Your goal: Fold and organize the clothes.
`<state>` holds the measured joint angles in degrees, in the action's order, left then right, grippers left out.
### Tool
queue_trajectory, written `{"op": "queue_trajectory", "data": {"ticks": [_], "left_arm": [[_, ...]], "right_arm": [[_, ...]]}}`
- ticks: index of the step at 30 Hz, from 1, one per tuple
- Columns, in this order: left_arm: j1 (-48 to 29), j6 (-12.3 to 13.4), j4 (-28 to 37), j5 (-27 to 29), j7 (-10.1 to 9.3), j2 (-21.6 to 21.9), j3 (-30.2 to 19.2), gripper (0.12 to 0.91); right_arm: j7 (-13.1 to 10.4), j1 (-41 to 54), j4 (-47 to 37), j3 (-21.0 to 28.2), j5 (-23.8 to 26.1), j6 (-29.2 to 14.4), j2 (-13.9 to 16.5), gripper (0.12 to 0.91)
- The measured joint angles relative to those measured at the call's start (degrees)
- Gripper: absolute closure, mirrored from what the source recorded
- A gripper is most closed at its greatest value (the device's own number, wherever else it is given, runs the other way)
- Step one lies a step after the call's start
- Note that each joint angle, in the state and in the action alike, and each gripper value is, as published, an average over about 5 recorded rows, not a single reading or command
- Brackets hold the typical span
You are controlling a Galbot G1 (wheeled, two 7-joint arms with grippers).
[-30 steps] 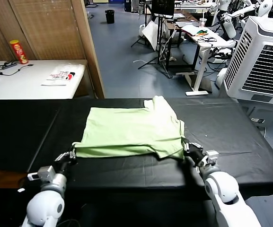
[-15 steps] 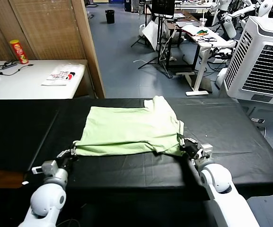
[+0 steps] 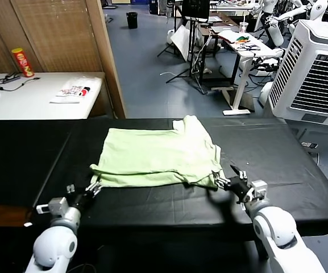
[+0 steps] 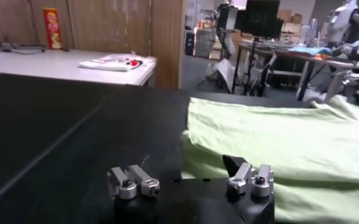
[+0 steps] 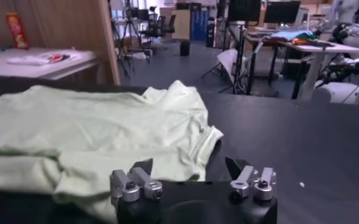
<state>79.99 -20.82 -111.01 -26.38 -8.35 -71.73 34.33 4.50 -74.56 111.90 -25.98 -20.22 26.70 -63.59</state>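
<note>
Black table [image 3: 277, 148]: both grippers spread, shirt [image 3: 158, 156] free.

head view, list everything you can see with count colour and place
shirt: one, pale green, folded on the black table, middle
black table: one, in front of the robot
white table: one, far left
packet: one, white with red and black marks, on the white table
can: one, red and yellow, back of the white table
air cooler: one, white, far right
left gripper: one, jaws open, at the shirt's near left corner
right gripper: one, jaws open, at its near right corner
</note>
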Motion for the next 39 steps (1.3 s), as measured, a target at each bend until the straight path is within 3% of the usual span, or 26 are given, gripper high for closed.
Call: {"op": "queue_trajectory", "data": {"ticks": [6,12,15,19,23,26,39], "left_arm": [[-0.1,-0.26,1.04,-1.47,0.05,0.16,0.13,0.232],[-0.52,-0.41,1.99,-2.55,0.12,0.43,0.17,0.251],[-0.82,-0.56,2.43,-3.36,0.14,0.64,0.17,0.342],[-0.79,-0.92,2.44,-4.41,0.36,1.06,0.16,0.545],[-0.09,-1.33,1.65,-4.3,0.51,1.67,-0.05,0.779],[0.62,-1.68,0.64,-2.88,0.33,2.43,-0.27,0.891],[6.82,-3.9,-6.31,1.0,-1.33,7.43,0.68,0.905]], "right_arm": [[0.26,-1.06,0.12,0.85,0.88,0.13,-0.42,0.415],[0.2,-1.0,-0.73,1.15,0.93,0.41,-0.92,0.631],[-0.03,-0.93,-0.71,1.07,0.81,0.64,-0.97,0.722],[-0.88,-0.88,-0.07,0.78,0.34,1.55,-0.56,0.807],[-2.05,-1.1,0.9,0.38,-0.68,3.2,0.2,0.846],[-3.01,-1.63,1.91,-0.08,-1.45,4.73,0.94,0.861],[-5.53,-7.97,8.49,-2.98,-3.06,11.2,3.56,0.867]]}}
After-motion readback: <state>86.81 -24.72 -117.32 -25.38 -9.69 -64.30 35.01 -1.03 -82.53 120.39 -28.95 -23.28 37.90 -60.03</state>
